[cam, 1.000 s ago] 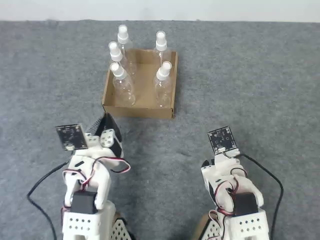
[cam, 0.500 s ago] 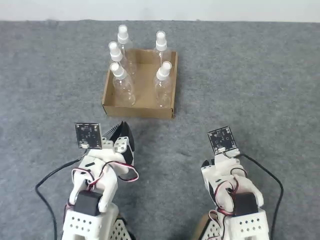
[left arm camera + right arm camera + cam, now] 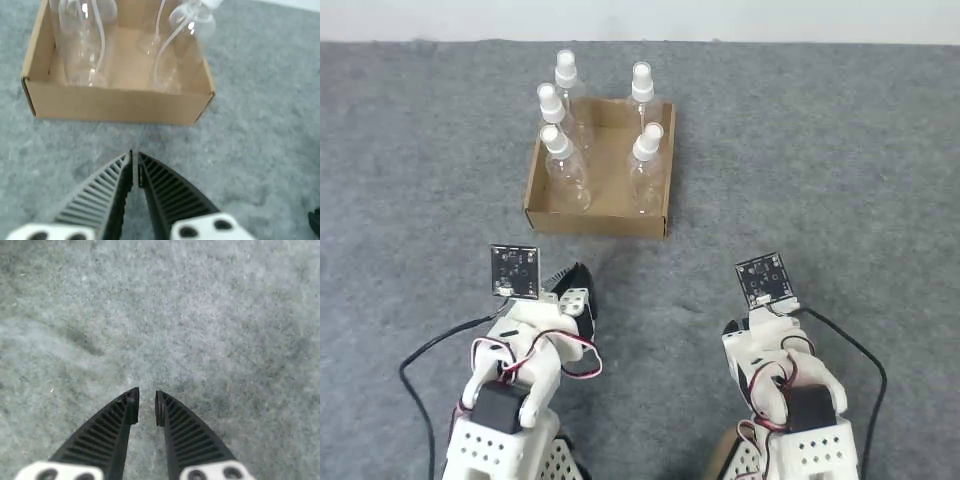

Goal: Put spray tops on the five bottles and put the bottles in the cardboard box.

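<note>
The right gripper (image 3: 146, 392) hangs over bare carpet (image 3: 225, 315), jaws narrowly apart. The left gripper (image 3: 134, 155), pinched closed and empty, points at the box (image 3: 595, 222). Inside it, five capped bottles (image 3: 567, 170) appear to stand. The job looks done, so park both arms clear of the box.

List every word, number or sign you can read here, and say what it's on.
No text can be read.
The cardboard box: plain walls.
The bottles: clear, no label visible.
The circuit boards on the arms: any marks are too small to read.
</note>
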Action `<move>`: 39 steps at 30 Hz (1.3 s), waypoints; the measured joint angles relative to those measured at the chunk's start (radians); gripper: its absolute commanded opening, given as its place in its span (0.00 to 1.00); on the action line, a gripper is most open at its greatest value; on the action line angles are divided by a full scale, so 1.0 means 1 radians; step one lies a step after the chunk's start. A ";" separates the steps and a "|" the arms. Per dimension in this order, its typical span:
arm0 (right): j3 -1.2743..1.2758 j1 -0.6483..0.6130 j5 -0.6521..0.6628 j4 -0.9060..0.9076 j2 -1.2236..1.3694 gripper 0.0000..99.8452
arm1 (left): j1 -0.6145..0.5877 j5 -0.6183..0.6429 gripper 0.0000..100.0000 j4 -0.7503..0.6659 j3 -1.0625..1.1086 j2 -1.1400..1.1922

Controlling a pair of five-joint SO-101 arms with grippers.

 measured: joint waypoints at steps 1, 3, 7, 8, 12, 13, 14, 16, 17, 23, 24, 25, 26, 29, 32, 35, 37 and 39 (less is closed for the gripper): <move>0.000 0.000 0.000 0.000 0.000 0.01 | 0.000 0.000 0.01 0.015 0.000 0.000; 0.000 0.000 0.000 0.000 0.000 0.01 | 0.000 0.000 0.01 0.052 0.000 0.000; 0.000 0.000 0.000 0.000 0.000 0.01 | 0.000 0.000 0.01 0.118 0.000 0.000; 0.000 0.000 0.000 0.000 0.000 0.01 | 0.000 0.000 0.01 0.132 0.000 0.000; 0.000 0.000 0.000 0.000 0.000 0.01 | -0.046 0.000 0.01 0.161 0.000 0.000; 0.000 0.000 0.000 0.000 0.000 0.01 | -0.060 0.000 0.01 0.161 0.000 0.000; 0.000 0.000 0.000 0.000 0.000 0.01 | -0.075 0.000 0.01 0.161 0.000 0.000; 0.000 0.000 0.000 0.000 0.000 0.01 | -0.089 0.000 0.01 0.161 0.000 0.000; 0.000 0.000 0.000 0.000 0.000 0.01 | -0.089 0.000 0.01 0.161 0.000 0.000; 0.000 0.000 0.000 0.000 0.000 0.01 | -0.089 0.000 0.01 0.186 0.000 0.000; 0.000 0.000 0.000 0.000 0.000 0.01 | -0.094 0.000 0.01 0.204 0.000 0.000; 0.000 0.000 0.000 0.000 0.000 0.01 | -0.097 0.000 0.01 0.224 0.000 0.000; 0.000 0.000 0.000 0.000 0.000 0.01 | -0.098 0.000 0.01 0.245 0.000 0.000; 0.000 0.000 0.000 0.000 0.000 0.01 | -0.100 0.000 0.01 0.295 0.000 0.000; 0.000 0.000 0.000 0.000 0.000 0.01 | -0.100 0.000 0.01 0.299 0.000 0.000; 0.000 0.000 0.000 0.000 0.000 0.01 | -0.100 0.000 0.01 0.299 0.000 0.000; 0.000 0.000 0.000 0.000 0.000 0.01 | -0.100 0.000 0.01 0.299 0.000 0.000; 0.000 0.000 0.000 0.000 0.000 0.01 | -0.100 0.000 0.01 0.299 0.000 0.000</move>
